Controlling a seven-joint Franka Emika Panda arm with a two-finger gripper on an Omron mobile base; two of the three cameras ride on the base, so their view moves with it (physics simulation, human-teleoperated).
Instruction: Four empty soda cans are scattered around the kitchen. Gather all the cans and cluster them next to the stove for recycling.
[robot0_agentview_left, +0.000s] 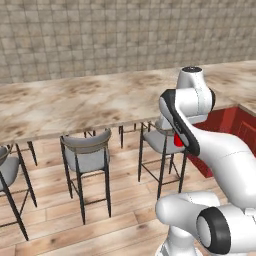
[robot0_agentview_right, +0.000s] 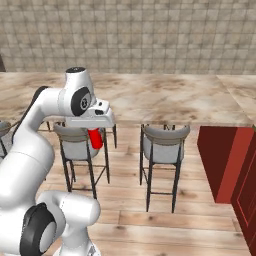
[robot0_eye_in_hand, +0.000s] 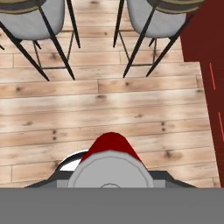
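Currently carrying. Left base view: white Franka arm is folded up in front of the base, and a small patch of the red cylindrical soda can (robot0_agentview_left: 177, 141) peeks out behind the dark forearm joint, hanging above the wood plank floor (robot0_agentview_left: 75, 230) rather than resting on anything. Beyond it, the long beige-brown marble counter (robot0_agentview_left: 75, 100) with grey-seated black-legged bar stools (robot0_agentview_left: 87, 155) tucked along its near edge; red wooden cabinet (robot0_agentview_left: 222, 125) at right. No stove visible, so my read is this is transit with the arm tucked for driving. Right base view: gripper (robot0_agentview_right: 94, 131) points downward under the white hand, closed on the red can, which hangs roughly upright below it, slightly tilted, well clear of the floor and in front of the nearest stool. Same counter, two stools fully visible, red cabinet at right. Hand view: camera looks straight down; the can's silver top and red body (robot0_eye_in_hand: 109, 151) sit at the bottom centre of the view, plank floor below, stool legs at the upper edge, red cabinet (robot0_eye_in_hand: 210, 52) along the right side. Fingertips themselves are hidden by the can, but the jaws are spread wide, to the can's width, and the can is pinched between them. Judgement: one can in hand, drop-off beside the stove not yet done.
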